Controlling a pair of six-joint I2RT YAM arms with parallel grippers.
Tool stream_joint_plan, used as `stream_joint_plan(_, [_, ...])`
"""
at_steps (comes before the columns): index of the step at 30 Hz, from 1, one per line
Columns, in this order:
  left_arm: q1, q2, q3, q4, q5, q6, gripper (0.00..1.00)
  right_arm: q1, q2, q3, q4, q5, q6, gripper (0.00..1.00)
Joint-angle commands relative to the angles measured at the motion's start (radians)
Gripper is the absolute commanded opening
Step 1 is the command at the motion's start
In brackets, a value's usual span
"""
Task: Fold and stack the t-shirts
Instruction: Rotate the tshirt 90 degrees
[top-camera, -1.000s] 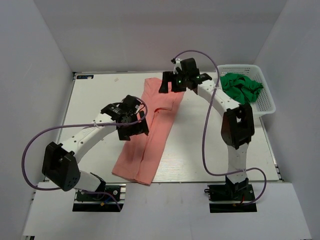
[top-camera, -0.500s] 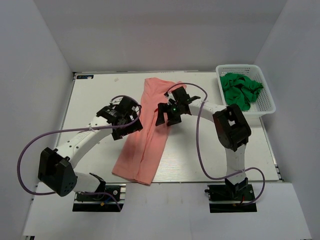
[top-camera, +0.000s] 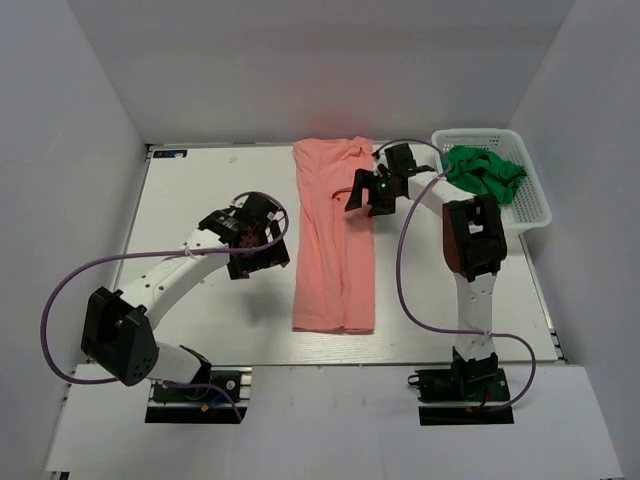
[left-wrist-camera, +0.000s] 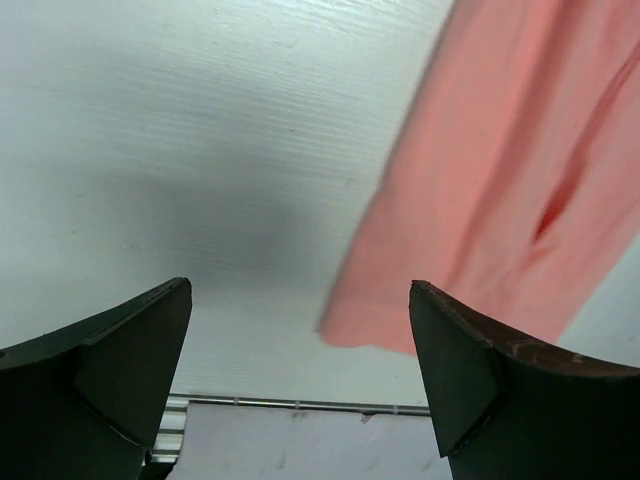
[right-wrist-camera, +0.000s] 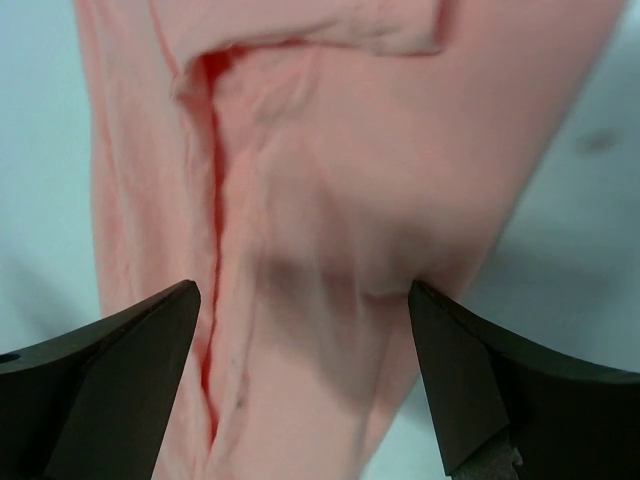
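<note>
A salmon-pink short-sleeved shirt of thin cloth (top-camera: 335, 240) is laid as a long folded strip on the white desk (top-camera: 200, 190). The left tool (top-camera: 258, 262) is held wide and empty just left of it. Farther on, the right tool (top-camera: 368, 192) is spread wide, empty, above its far part. A crumpled bright green garment (top-camera: 485, 172) is seen in the far-right white plastic lattice basket (top-camera: 530, 205).

Shirt (top-camera: 335, 250) is a plain salmon pink, no print, and the garment (top-camera: 483, 172) in the basket (top-camera: 537, 205) is solid bright green, basket itself being white lattice. Table (top-camera: 200, 185) is white with a faint wood grain. Arms (top-camera: 175, 272) are white with black joints, cables (top-camera: 402, 290) purple, plus a tiny green light (top-camera: 381, 183) glowing on the right one.
</note>
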Motion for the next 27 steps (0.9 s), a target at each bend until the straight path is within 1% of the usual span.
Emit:
stream_joint_plan(1, [-0.007, 0.03, 0.03, 0.029, 0.066, 0.066, 1.0, -0.049, 0.034, 0.164, -0.118, 0.126, -0.125, 0.91])
stream_joint_plan(3, [-0.007, 0.041, 0.019, 0.051, 0.097, 0.085, 1.0, -0.058, 0.029, 0.203, -0.141, 0.096, -0.159, 0.91])
stream_joint_plan(4, [-0.007, 0.041, -0.009, 0.095, 0.155, 0.096, 1.0, -0.064, 0.005, 0.23, -0.145, 0.067, -0.176, 0.91])
stream_joint_plan(5, [-0.007, 0.032, -0.026, 0.124, 0.187, 0.107, 1.0, -0.063, -0.015, 0.222, -0.139, 0.048, -0.179, 0.91])
stream_joint_plan(6, [-0.018, 0.032, -0.042, 0.152, 0.256, 0.128, 1.0, -0.058, -0.035, 0.18, -0.133, 0.047, -0.182, 0.91])
stream_joint_plan(7, [-0.018, 0.032, -0.071, 0.178, 0.29, 0.129, 1.0, -0.052, -0.087, 0.15, -0.121, 0.047, -0.179, 0.91])
stream_joint_plan(8, [-0.018, 0.032, -0.085, 0.225, 0.322, 0.129, 1.0, -0.051, -0.143, 0.078, -0.078, 0.051, -0.179, 0.91])
stream_joint_plan(9, [-0.029, 0.041, -0.101, 0.252, 0.392, 0.139, 1.0, -0.049, -0.208, -0.012, -0.063, 0.057, -0.144, 0.91])
stream_joint_plan(10, [-0.029, 0.041, -0.128, 0.273, 0.419, 0.139, 1.0, -0.049, -0.239, -0.059, -0.052, 0.056, -0.132, 0.91])
stream_joint_plan(11, [-0.044, 0.055, -0.144, 0.311, 0.44, 0.139, 1.0, -0.057, -0.304, -0.108, -0.029, 0.051, -0.116, 0.91])
stream_joint_plan(12, [-0.056, 0.068, -0.156, 0.324, 0.471, 0.139, 1.0, -0.057, -0.381, -0.268, -0.012, 0.047, -0.096, 0.91])
stream_joint_plan(13, [-0.081, 0.068, -0.177, 0.324, 0.471, 0.15, 1.0, -0.055, -0.415, -0.318, -0.018, 0.05, -0.081, 0.91])
stream_joint_plan(14, [-0.093, 0.082, -0.188, 0.324, 0.471, 0.15, 1.0, -0.052, -0.452, -0.411, -0.024, 0.062, -0.067, 0.91])
stream_joint_plan(15, [-0.107, 0.082, -0.214, 0.324, 0.471, 0.15, 1.0, -0.049, -0.568, -0.502, -0.03, 0.076, -0.061, 0.91])
stream_joint_plan(16, [-0.136, 0.082, -0.233, 0.324, 0.471, 0.15, 1.0, -0.048, -0.611, -0.544, -0.041, 0.061, -0.046, 0.91])
stream_joint_plan(17, [-0.148, 0.082, -0.253, 0.354, 0.502, 0.15, 1.0, -0.043, -0.726, -0.638, -0.038, 0.013, -0.029, 0.91])
stream_joint_plan(19, [-0.187, 0.082, -0.306, 0.394, 0.536, 0.13, 1.0, -0.04, -0.785, -0.801, -0.03, -0.07, 0.003, 0.91])
stream_joint_plan(20, [-0.199, 0.082, -0.317, 0.419, 0.548, 0.13, 1.0, -0.037, -0.843, -0.831, -0.044, -0.125, 0.014, 0.91])
stream_joint_plan(21, [-0.208, 0.094, -0.317, 0.419, 0.548, 0.13, 1.0, -0.034, -0.859, -0.901, -0.059, -0.134, 0.026, 0.91])
stream_joint_plan(22, [-0.217, 0.095, -0.328, 0.419, 0.537, 0.13, 1.0, -0.031, -0.888, -0.921, -0.085, -0.148, 0.034, 0.91])
stream_joint_plan(23, [-0.227, 0.108, -0.343, 0.456, 0.537, 0.13, 1.0, -0.025, -0.912, -0.962, -0.084, -0.165, 0.048, 0.91])
stream_joint_plan(24, [-0.227, 0.12, -0.343, 0.47, 0.546, 0.13, 0.97, -0.023, -0.931, -1.004, -0.072, -0.168, 0.056, 0.91])
stream_joint_plan(26, [-0.227, 0.131, -0.366, 0.494, 0.562, 0.121, 0.91, -0.02, -0.937, -1.033, -0.063, -0.192, 0.079, 0.91])
stream_joint_plan(27, [-0.227, 0.131, -0.366, 0.503, 0.562, 0.121, 0.84, -0.018, -0.931, -1.062, -0.058, -0.208, 0.083, 0.91])
